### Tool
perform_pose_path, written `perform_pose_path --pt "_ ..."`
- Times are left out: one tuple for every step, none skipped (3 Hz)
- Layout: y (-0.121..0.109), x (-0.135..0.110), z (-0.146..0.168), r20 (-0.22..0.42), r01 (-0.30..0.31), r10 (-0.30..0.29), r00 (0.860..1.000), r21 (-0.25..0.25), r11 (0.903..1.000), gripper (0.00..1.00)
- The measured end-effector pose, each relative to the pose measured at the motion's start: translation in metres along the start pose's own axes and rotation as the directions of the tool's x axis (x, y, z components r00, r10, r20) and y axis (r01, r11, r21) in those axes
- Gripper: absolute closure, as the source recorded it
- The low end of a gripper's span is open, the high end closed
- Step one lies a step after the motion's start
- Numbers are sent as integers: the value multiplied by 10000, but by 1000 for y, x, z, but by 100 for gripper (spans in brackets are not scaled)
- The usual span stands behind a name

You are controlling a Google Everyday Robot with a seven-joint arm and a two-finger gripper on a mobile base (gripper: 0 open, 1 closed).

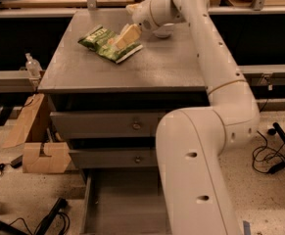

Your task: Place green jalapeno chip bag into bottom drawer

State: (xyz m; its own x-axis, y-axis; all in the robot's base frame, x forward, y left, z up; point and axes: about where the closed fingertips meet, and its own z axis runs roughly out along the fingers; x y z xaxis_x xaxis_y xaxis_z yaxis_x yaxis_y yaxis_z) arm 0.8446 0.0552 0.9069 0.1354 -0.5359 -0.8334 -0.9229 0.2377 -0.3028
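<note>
Camera view: green jalapeno chip bag (105,42) lies flat on cabinet top (156,67), toward back-left. Gripper (125,35) sits at bag's right edge; cannot tell whether it grips. Bottom drawer (117,204) at cabinet foot is open, no bag inside. Judged early stage: lift, carry and release all remain.

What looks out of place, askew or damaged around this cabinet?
Nothing looks spilled or damaged. The green jalapeno chip bag lies flat but skewed on the cabinet top, with the gripper over its right end. The bottom drawer stands pulled out, which suits the task.
</note>
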Motion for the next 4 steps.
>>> perform_pose_path --pt "3 -3 29 -638 165 -170 9978 -78 9998 13" --pt "4 21 50 -1935 33 -42 9811 -54 10000 14" --pt "14 55 70 -2886 -452 350 9568 -287 9986 30" --pt "15 51 67 -2958 -518 403 9544 -312 9982 62"
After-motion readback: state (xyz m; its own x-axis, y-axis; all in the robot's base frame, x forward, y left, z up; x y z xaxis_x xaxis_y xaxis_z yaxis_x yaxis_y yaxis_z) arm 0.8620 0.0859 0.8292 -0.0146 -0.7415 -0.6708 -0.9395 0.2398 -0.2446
